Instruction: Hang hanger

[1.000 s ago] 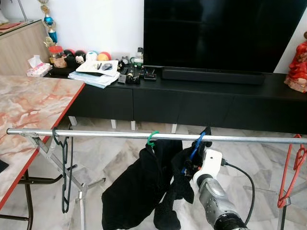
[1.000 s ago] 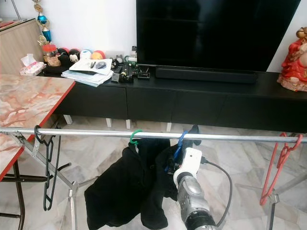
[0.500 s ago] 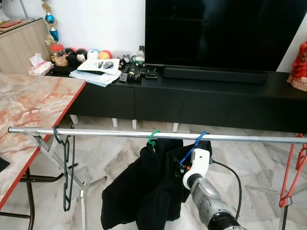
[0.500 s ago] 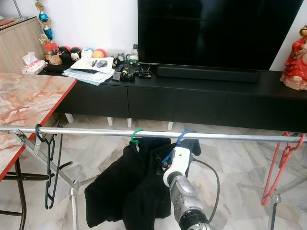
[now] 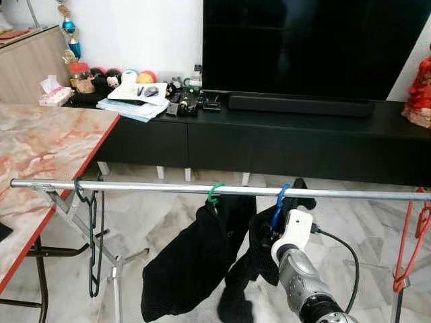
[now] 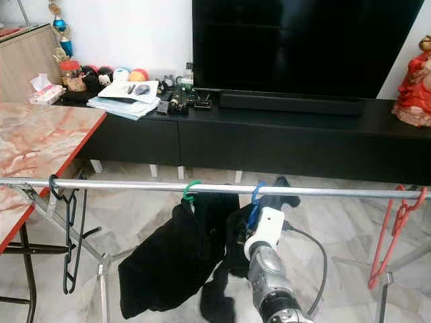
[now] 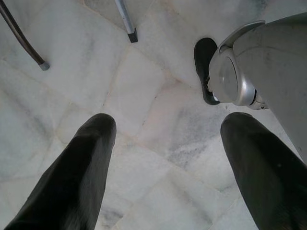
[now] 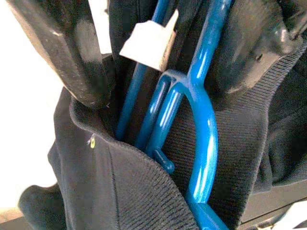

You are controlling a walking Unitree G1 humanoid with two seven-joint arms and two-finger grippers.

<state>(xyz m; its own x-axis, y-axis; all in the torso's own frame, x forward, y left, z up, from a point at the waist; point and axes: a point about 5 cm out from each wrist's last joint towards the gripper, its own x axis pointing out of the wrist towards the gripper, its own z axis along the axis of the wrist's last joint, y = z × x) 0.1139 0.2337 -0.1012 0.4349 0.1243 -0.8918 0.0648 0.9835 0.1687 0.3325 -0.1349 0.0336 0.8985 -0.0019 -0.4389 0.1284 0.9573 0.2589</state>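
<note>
Right gripper [image 8: 158,72] open at the blue hanger [image 8: 204,134] and its black garment [image 5: 252,252], metal rail [image 5: 168,189] just above, left gripper [image 7: 168,158] spread over marble floor [image 7: 144,96]

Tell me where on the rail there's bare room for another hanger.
Bare rail runs between the black hangers and the green hook; another stretch between the blue hanger and the red hangers. The middle is crowded with dark garments and the right end effector.

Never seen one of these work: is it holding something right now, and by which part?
No, the right gripper is open around the blue hanger's neck, below the hook; a black garment hangs on it. The left gripper holds nothing.
</note>
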